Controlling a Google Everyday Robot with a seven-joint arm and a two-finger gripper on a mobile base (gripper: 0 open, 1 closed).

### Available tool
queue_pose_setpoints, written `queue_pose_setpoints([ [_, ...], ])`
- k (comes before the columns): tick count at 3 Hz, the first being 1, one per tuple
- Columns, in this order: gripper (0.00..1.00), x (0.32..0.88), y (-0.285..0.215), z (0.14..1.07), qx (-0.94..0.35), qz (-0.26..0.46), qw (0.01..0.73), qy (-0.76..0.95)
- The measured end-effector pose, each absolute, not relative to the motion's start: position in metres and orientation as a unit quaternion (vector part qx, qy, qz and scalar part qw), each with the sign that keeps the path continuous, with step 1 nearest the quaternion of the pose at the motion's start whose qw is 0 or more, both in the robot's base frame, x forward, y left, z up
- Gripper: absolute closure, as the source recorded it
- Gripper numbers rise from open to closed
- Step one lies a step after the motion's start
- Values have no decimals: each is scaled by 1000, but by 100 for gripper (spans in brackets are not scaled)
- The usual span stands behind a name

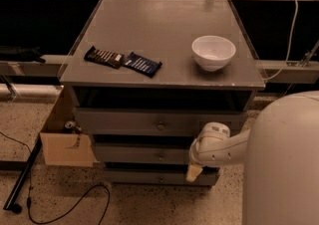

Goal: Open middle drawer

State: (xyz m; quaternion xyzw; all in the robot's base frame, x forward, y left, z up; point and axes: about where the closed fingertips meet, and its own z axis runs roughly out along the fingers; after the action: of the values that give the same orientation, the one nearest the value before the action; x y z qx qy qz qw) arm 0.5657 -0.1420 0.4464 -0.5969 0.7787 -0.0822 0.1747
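The middle drawer [134,154] sits in the grey cabinet between a taller drawer [124,121] above and a slimmer one [139,176] at the bottom, and it looks pushed in. Its flat front runs left to right across the cabinet and faces the camera, so it would slide straight out toward the viewer. It looks like a stiff, shallow box on runners: probably light, neither soft nor fragile, and likely to travel smoothly if pulled squarely. The only place to take hold is the small round knob [160,157] at the centre of the front; it is little and smooth, so a grip there could slip, and an off-centre pull might skew the drawer

The claw [193,172] hangs at the end of the pale arm [219,144], low in front of the cabinet's right side, pointing down, to the right of the knob and apart from it. Whether it is wide or narrow cannot be told; it appears to hold nothing

On the tabletop [159,20] rest a white bowl [213,52] and two snack bars [123,60]. A cardboard box [65,147] stands beside the cabinet's left side, a black cable [70,208] trails on the floor, and the robot's round body [286,164] fills the lower right
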Motion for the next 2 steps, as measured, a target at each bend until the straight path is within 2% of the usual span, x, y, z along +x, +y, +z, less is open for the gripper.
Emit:
queue_pose_setpoints([
  [1,0,566,-142,446,-597,-82,175,779],
  [2,0,541,-130,431,-614,-79,131,774],
])
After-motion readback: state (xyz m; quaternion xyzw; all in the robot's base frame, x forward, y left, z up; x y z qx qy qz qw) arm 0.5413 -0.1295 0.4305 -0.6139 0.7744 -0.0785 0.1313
